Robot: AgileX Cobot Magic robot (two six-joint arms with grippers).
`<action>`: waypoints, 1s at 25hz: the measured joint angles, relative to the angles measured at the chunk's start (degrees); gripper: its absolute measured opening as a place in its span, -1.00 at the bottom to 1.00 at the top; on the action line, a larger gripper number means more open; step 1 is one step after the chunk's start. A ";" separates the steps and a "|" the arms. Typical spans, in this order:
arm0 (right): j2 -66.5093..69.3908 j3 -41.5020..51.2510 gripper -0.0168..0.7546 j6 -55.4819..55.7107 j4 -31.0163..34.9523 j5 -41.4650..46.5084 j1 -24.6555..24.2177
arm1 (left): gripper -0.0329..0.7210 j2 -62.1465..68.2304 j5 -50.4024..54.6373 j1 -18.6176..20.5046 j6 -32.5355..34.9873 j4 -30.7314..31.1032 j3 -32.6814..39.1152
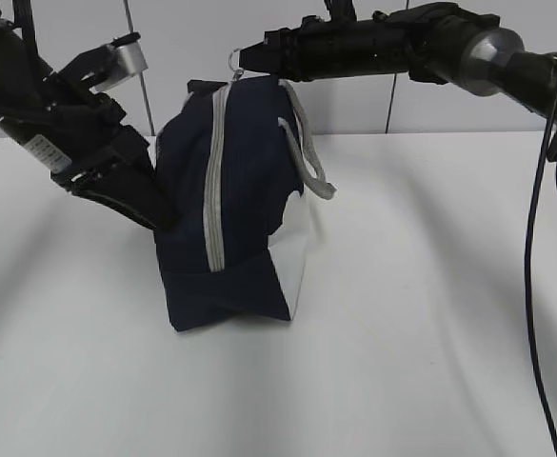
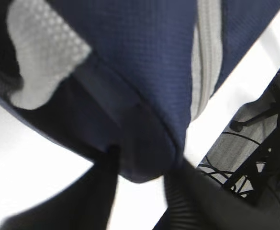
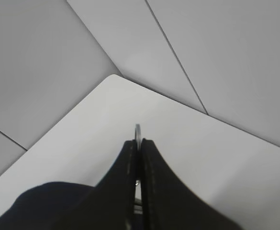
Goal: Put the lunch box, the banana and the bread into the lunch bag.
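A white table (image 1: 430, 314) stands before a pale grey wall (image 1: 183, 48) made of panels with thin dark seams. In the middle of the table stands the lunch bag (image 1: 245, 190) — tall, navy-blue fabric with a fine woven texture, and a white panel on its lower right side. A grey zipper (image 1: 215, 186) runs from the top of the bag down the front, and it looks closed along the whole visible length. One grey handle (image 1: 308, 152) hangs down on the right side of the bag, near the top.

At the top of the bag there is a small metal ring pull (image 3: 138, 130). The right gripper (image 3: 140, 148) comes from the right, above the bag, and its two black fingers are pressed together on this ring, which shows as a thin edge between the tips.

The left gripper (image 2: 142, 184) is at the left side of the bag, high up. Its dark fingers stand narrowly apart with a rounded navy corner of the bag between them — if they really pinch the fabric or only touch it, I cannot tell.

On the left arm there is a small white label (image 1: 38, 148), but its writing is too small to read.
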 joint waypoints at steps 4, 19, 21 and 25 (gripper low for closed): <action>0.00 0.00 -1.00 0.00 -0.39 -0.83 -0.09 | 0.19 -1.68 0.29 0.00 -1.94 0.20 -0.51; 0.00 0.00 -1.00 -0.15 -0.94 -3.65 -0.20 | 0.37 -10.59 -18.94 4.30 -9.76 -4.62 -3.91; 0.00 0.00 -1.00 -0.15 -0.94 -3.65 -0.20 | 0.36 -8.18 -21.97 4.30 -9.91 -7.86 -3.91; 0.00 0.00 -1.00 -0.15 -0.94 -3.65 -0.29 | 0.24 -1.85 -27.18 4.30 -9.68 -13.07 -3.91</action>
